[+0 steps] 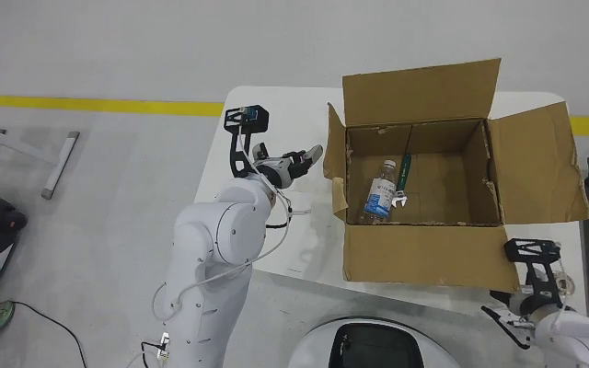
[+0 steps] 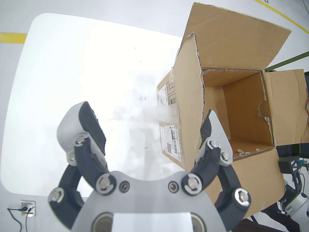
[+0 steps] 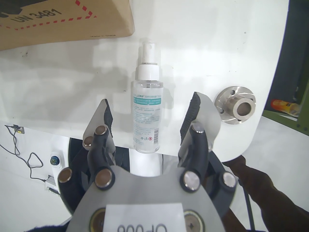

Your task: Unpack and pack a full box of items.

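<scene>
An open cardboard box [image 1: 423, 248] stands on the white table [image 1: 276, 110] with its flaps spread. Inside it lie a clear water bottle [image 1: 379, 191] and a green-handled tool [image 1: 403, 177]. My left gripper [image 1: 296, 164] hovers open just left of the box, with nothing between its fingers; in the left wrist view this gripper [image 2: 149, 117] faces the box's labelled side [image 2: 172, 131]. My right gripper [image 3: 150, 103] is open over a clear spray bottle [image 3: 146, 112] that lies flat near the table's front edge, one finger on either side of it and not touching. In the top view the right gripper [image 1: 526, 304] sits at the front right corner.
A metal flange [image 3: 236, 108] rests on the table close beside the spray bottle, near the rounded corner. The box's corner [image 3: 60, 8] lies just beyond the bottle's nozzle. The table left of the box is bare. A yellow line [image 1: 110, 105] marks the floor.
</scene>
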`<control>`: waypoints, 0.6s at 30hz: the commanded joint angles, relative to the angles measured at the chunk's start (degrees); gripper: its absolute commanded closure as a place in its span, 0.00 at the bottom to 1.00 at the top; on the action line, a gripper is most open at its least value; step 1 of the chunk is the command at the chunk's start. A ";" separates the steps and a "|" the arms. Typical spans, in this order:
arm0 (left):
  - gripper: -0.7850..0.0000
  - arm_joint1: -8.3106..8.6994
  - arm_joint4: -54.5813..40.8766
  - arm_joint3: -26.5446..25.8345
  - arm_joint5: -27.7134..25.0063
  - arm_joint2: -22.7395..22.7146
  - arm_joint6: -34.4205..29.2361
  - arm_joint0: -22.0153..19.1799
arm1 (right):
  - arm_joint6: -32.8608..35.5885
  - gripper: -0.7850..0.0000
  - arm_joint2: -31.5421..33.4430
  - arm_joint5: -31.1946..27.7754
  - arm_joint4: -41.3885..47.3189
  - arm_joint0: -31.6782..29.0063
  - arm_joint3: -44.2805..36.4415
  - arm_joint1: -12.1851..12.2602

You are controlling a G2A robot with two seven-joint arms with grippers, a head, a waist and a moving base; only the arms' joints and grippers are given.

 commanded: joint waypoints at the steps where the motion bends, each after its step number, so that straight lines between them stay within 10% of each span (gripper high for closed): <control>1: 0.00 0.00 0.00 0.00 0.00 0.00 0.00 0.00 | -1.01 0.22 1.75 -0.01 2.65 -0.33 0.00 -0.13; 6: 0.00 0.00 0.00 0.00 0.00 0.00 0.00 0.00 | -2.86 0.24 6.39 -0.65 7.86 -2.64 0.00 -0.43; 8: 0.00 0.00 0.00 0.00 0.00 0.00 0.00 0.00 | -3.30 0.51 7.61 -0.42 9.03 -3.80 0.00 -0.58; 18: 0.00 0.00 0.00 0.00 0.00 0.00 0.00 0.00 | -2.40 0.52 4.13 -1.15 5.33 -3.62 0.00 -0.64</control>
